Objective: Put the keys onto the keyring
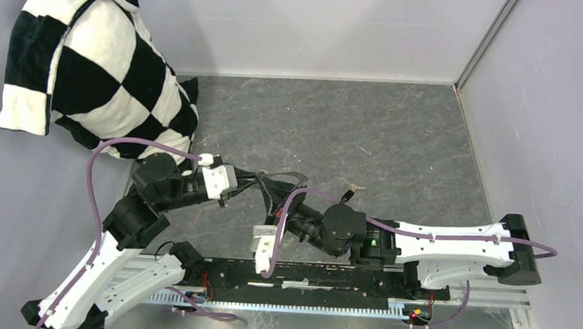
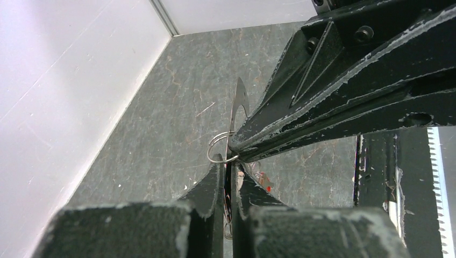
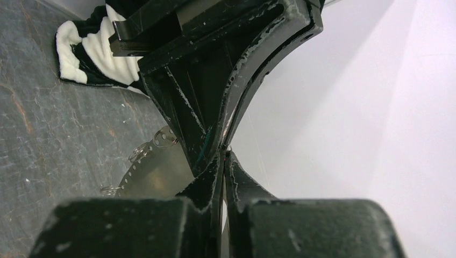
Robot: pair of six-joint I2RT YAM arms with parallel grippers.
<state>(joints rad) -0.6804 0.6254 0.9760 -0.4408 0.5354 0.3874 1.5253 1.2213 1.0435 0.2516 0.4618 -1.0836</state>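
Left hand clamping flat silvery metal piece; right hand, fingers together, touching small wire ring at its 3 o'clock.

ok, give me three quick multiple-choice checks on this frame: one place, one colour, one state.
1. Where is the checkered cloth in the top view? A far-left corner; B near-right edge; C middle of the view.
2. What colour are the cables on the robot? A yellow; B purple; C green.
3. The left tool is: A wide open; B gripping the cloth; C shut on a thin metal piece.

Answers: 1 A, it lies at the top left of that view. 2 B, purple loops run along both sides. 3 C, its wrist view shows the fingers pinched on the flat blade.
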